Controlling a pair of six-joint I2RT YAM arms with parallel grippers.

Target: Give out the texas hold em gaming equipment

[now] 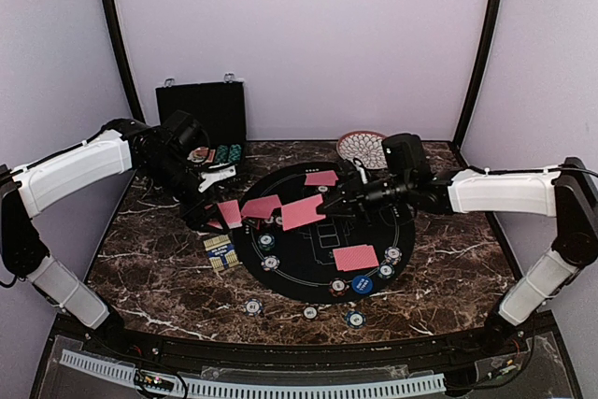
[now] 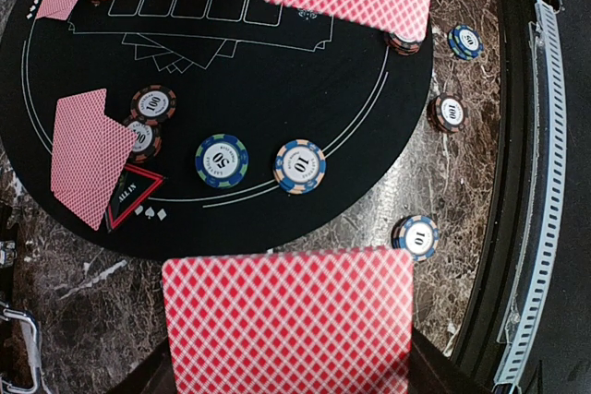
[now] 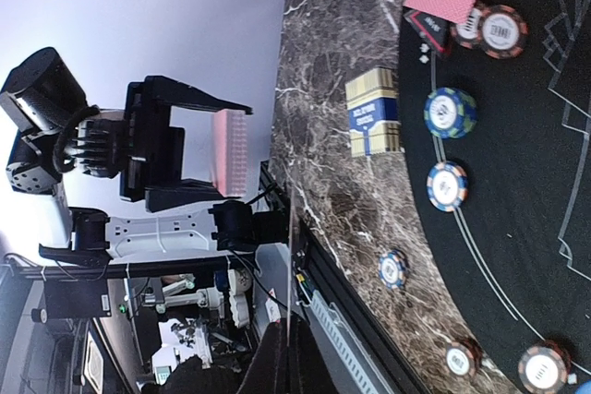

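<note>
Marble table (image 1: pixel 448 268) carries a black round mat (image 1: pixel 308 263). Left gripper (image 3: pixel 231 152) holds a thick deck of red-backed cards (image 2: pixel 288 320) above the mat's left edge. Right gripper (image 1: pixel 329 201), jaws pressed together, holds a red-backed card above the mat. The right gripper's thin pinch may slip and drop the card onto chips. Counted: at least 5 cards, 11 loose poker chips (image 2: pixel 300 165), 1 blue button (image 1: pixel 363 284), 1 red-triangle marker (image 2: pixel 134 196).

Red-backed cards (image 1: pixel 356 257) lie face down on the black mat (image 1: pixel 308 263), striped chips (image 1: pixel 268 241) dotting its near edge, 3 more by the front edge of the tabletop (image 1: pixel 448 268).
</note>
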